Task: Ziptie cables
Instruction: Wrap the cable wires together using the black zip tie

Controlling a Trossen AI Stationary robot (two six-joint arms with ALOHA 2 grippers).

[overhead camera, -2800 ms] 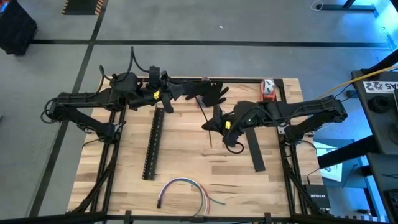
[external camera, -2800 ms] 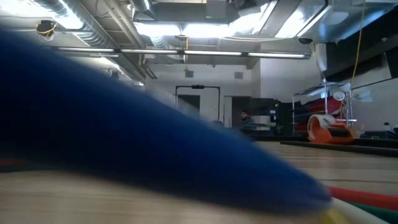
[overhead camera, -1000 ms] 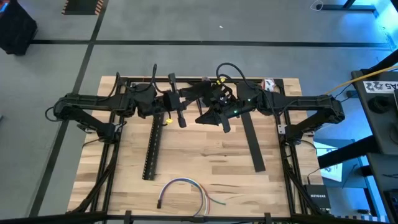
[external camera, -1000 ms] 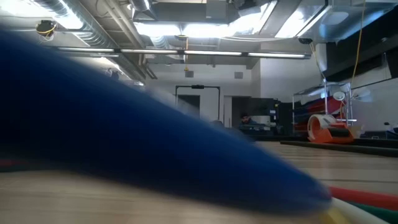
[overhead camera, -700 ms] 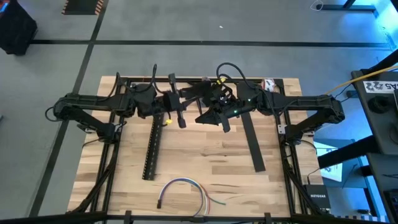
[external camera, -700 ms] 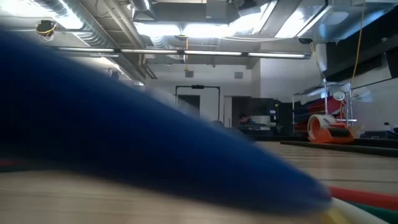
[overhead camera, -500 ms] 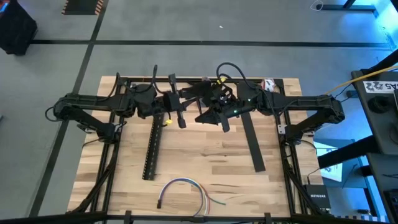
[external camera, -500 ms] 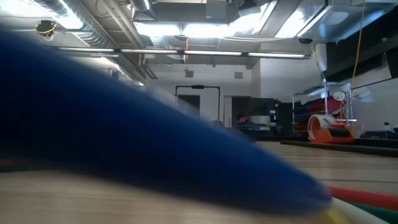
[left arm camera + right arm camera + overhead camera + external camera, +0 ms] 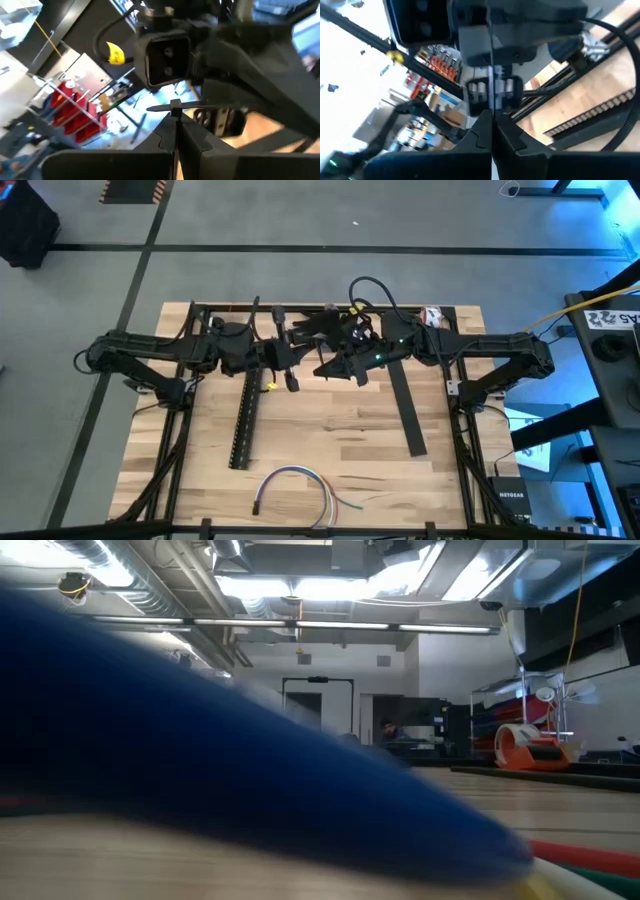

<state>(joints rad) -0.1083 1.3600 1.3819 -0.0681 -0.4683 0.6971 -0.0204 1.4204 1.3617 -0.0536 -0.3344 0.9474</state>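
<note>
High view: both hands, left [image 9: 291, 377] and right [image 9: 335, 368], pinch what appears a thin strip; misaligned, it could slip, cables [image 9: 296, 486] untied.

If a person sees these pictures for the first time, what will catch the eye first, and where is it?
The eye goes first to the two dark arms meeting at the far middle of the pale wooden table: the left gripper and the right gripper are both shut, close together and facing each other. Next come the long black slotted plastic channel lying below the left gripper, and the curved bundle of thin white, blue-purple and dark cables lying untouched near the front edge.
</note>
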